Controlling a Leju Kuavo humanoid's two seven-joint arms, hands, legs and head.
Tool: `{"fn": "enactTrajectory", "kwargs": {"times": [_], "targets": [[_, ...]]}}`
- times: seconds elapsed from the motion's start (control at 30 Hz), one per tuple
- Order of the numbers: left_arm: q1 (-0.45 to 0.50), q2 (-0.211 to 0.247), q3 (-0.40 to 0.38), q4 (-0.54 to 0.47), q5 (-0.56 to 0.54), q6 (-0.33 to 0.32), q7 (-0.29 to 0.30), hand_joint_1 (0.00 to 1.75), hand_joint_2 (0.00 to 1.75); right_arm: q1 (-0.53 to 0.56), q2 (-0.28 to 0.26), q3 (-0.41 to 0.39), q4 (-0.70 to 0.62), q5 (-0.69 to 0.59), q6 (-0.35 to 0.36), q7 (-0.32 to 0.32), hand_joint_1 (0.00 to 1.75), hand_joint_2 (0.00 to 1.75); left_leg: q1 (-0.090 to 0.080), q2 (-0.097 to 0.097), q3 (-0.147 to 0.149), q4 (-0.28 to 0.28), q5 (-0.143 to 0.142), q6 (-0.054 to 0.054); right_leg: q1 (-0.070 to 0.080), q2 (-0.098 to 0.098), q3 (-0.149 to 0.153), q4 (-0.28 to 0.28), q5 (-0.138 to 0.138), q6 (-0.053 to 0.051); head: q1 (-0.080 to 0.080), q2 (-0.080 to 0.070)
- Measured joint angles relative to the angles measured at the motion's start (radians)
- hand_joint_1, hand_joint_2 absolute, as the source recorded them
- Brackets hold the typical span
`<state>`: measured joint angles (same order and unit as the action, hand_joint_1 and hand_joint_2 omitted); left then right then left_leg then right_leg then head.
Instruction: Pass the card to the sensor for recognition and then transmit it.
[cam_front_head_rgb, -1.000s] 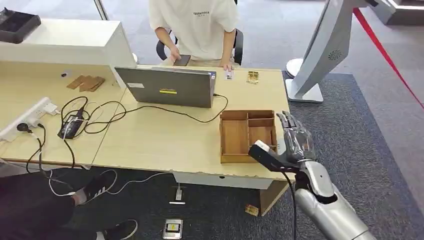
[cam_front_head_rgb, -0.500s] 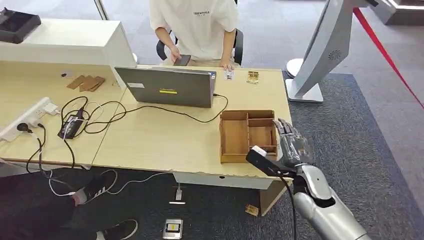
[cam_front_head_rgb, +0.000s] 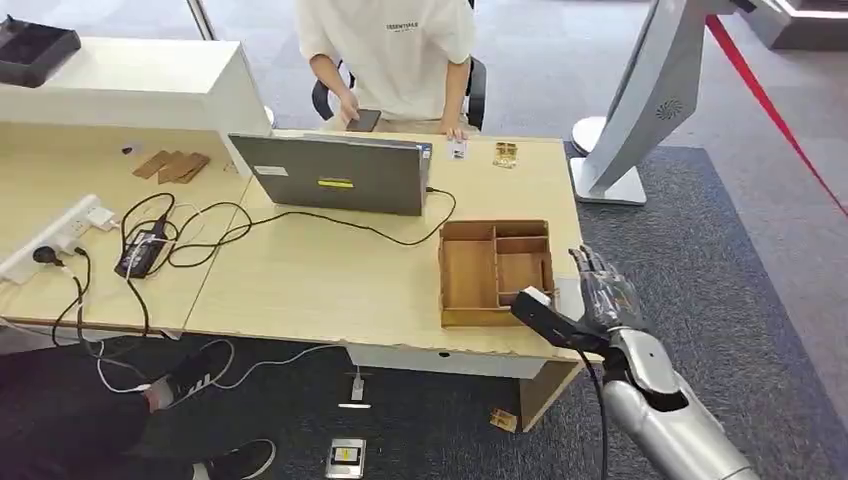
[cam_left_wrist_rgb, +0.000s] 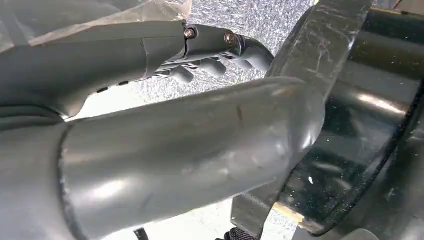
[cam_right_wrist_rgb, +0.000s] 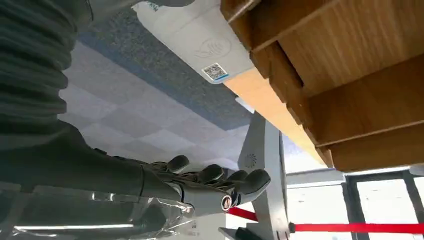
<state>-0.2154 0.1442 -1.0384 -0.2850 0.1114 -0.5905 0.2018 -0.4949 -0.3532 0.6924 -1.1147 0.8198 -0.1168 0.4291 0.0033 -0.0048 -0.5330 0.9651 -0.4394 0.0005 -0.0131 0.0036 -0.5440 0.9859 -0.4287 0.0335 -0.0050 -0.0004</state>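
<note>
- Since a second ago the right hand (cam_front_head_rgb: 603, 300) has dropped lower and drifted outward, from over the wooden tray's right edge to the table's (cam_front_head_rgb: 330, 280) near right corner, just beside the tray (cam_front_head_rgb: 495, 272).
- The right hand holds nothing; its fingers (cam_right_wrist_rgb: 215, 177) are extended and slightly apart, pointing away from the robot.
- A white card (cam_front_head_rgb: 568, 297) reader lies flat on the table just beside the tray's right wall, at the hand's thumb side; the head view does not show whether the hand touches it.
- In the right wrist view the card (cam_right_wrist_rgb: 200, 42) reader, bearing a small printed code, lies beside the tray (cam_right_wrist_rgb: 345, 75), with the fingers apart from it.
- The left hand (cam_left_wrist_rgb: 165, 130) hangs by the robot's body, fingers (cam_left_wrist_rgb: 215, 65) extended, holding nothing.
- Well beyond the hand, a person (cam_front_head_rgb: 395, 50) sits behind a laptop (cam_front_head_rgb: 335, 175).
</note>
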Motion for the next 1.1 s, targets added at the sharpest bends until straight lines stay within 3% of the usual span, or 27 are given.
{"fn": "enactTrajectory", "kwargs": {"times": [0.27,1.1], "targets": [[-0.003,0.000,0.000,0.000,-0.004,0.000,0.001,0.00,0.00,0.013,0.013,0.015,0.001,0.031,-0.011,-0.072,0.00,1.75,0.000,0.000,0.000,0.000,0.000,0.000,0.000,0.000,0.000,0.001,0.000,0.000,0.000,0.000],[-0.009,0.000,0.000,0.000,-0.012,0.000,-0.006,0.00,0.00,0.013,0.064,0.064,0.019,0.067,-0.098,-0.128,0.00,1.75,0.000,0.000,0.000,0.000,0.000,0.000,0.000,0.000,0.000,0.001,0.000,0.000,0.000,0.000]]}}
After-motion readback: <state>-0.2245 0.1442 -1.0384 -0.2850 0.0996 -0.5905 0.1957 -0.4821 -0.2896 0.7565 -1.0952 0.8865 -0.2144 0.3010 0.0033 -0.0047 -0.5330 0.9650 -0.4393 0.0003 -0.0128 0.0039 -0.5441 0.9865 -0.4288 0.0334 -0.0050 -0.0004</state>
